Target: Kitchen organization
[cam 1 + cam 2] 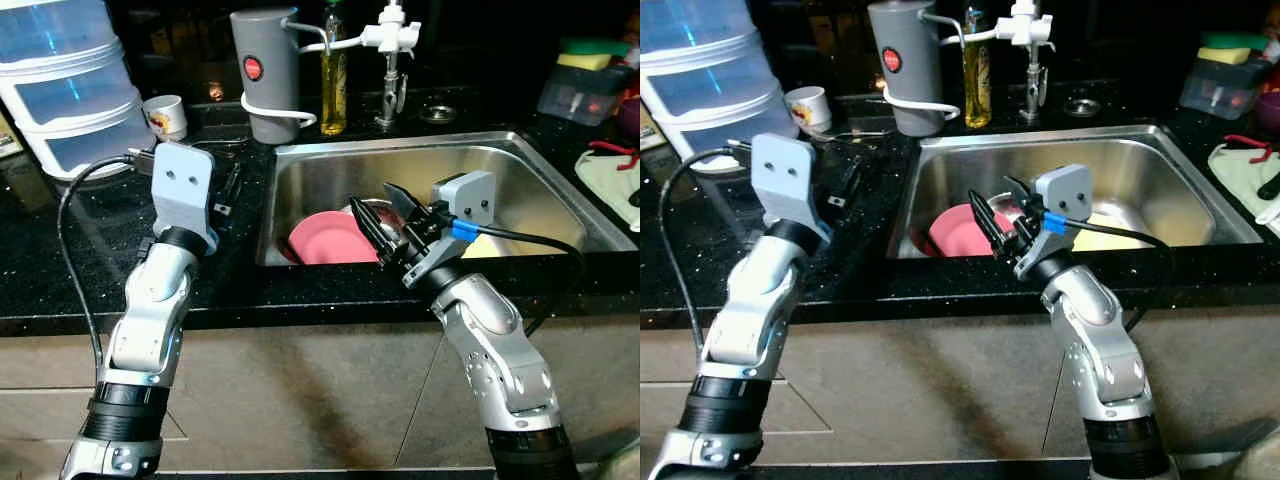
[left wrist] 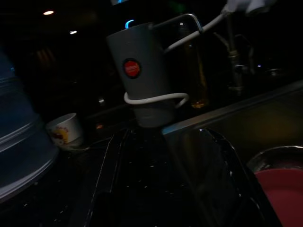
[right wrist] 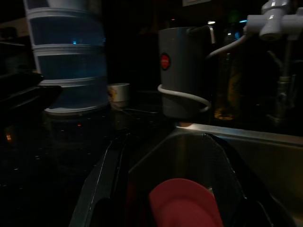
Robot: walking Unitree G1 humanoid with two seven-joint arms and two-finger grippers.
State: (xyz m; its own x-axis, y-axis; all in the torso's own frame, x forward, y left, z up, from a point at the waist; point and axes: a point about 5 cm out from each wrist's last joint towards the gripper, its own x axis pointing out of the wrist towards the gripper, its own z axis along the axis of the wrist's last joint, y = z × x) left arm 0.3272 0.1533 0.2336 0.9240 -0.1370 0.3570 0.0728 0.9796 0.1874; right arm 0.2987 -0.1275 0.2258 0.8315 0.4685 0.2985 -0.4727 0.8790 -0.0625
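Sink (image 1: 520,160) is my landmark. Nearest me, my right end effector (image 1: 385,225) hangs over the sink's front edge with its two black fingers spread wide, holding nothing. Just past it, down in the sink, lies a pink plate (image 1: 325,240) with a metal bowl (image 1: 372,210) touching its far side. I think the plate comes out first, so I should go down slowly, pinch its near rim, and keep clear of the bowl.

My left end effector (image 2: 165,184) is over the black worktop (image 1: 60,250), left of the sink, fingers apart and empty.

Behind the sink stand a grey jug (image 1: 265,70), a soap bottle (image 1: 333,75) and the tap (image 1: 392,50). The sink wall could bump my fingers.
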